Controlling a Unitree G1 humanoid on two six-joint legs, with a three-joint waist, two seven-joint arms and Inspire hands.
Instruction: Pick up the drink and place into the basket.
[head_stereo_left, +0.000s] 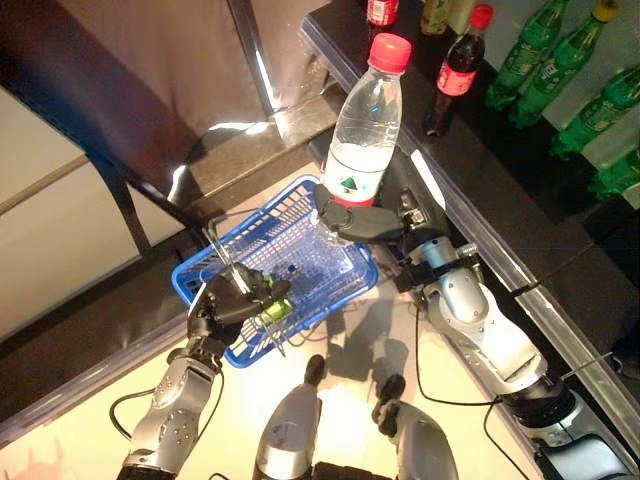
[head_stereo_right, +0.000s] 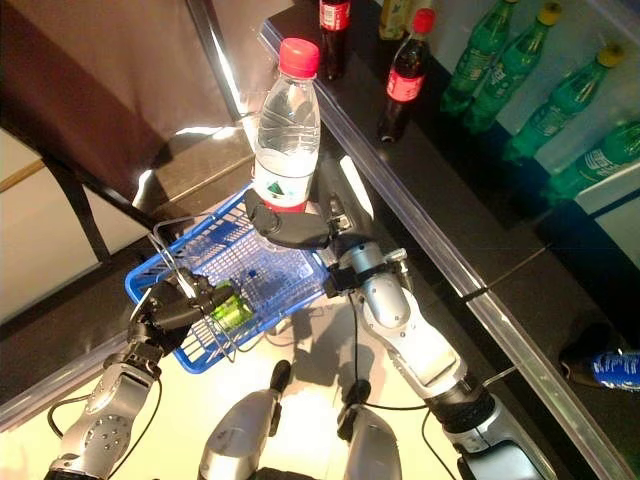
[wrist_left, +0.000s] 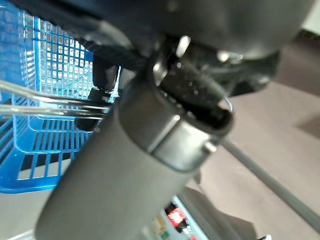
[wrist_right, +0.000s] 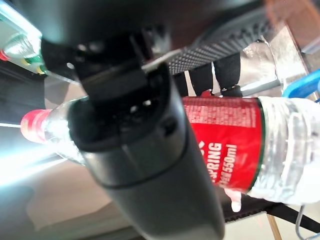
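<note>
A clear water bottle with a red cap and a red label stands upright above the far side of a blue wire basket. My right hand is shut on its lower part; the right wrist view shows the thumb across the bottle. At the basket's near left corner my left hand is curled round the basket's metal handle. A small green item lies in the basket beside that hand. The left wrist view shows the basket past my thumb; the fingertips show there at the handle.
A dark shelf with a metal front rail runs along the right. On it stand cola bottles and several green bottles. A blue-labelled bottle lies low at the far right.
</note>
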